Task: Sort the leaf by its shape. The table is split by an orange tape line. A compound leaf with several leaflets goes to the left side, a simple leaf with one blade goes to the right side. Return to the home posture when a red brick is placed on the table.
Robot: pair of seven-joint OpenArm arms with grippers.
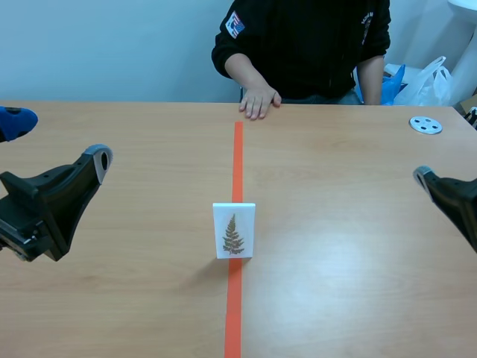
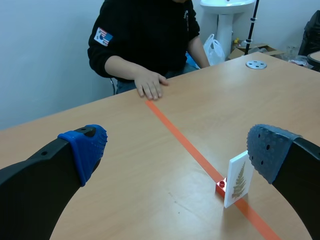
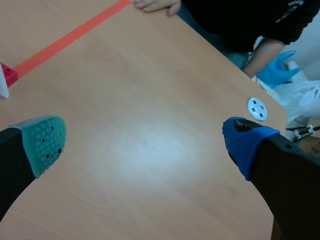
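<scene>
Scene view, side edges: left gripper (image 2: 177,150) and right gripper (image 3: 145,142), both spread, empty. Centre, astride orange tape line (image 1: 238,160): leaf card (image 1: 234,230), upright, fern-like, judged compound, unsorted; next move calls for the left gripper to carry it leftward.

A white card (image 1: 234,230) stands upright right on the orange tape line (image 1: 237,160), mid-table, a feathery, many-leaflet leaf (image 1: 232,236) printed on its face. The left gripper (image 1: 59,142) hangs low over the left half, fingers spread wide, blue pad far, grey pad near. The right gripper (image 1: 436,186) pokes in at the right edge, just one grey-tipped finger showing. Across the table, a person in a black top rests a hand (image 1: 258,99) by the tape's far end. A small white disc (image 1: 425,124) lies far right
</scene>
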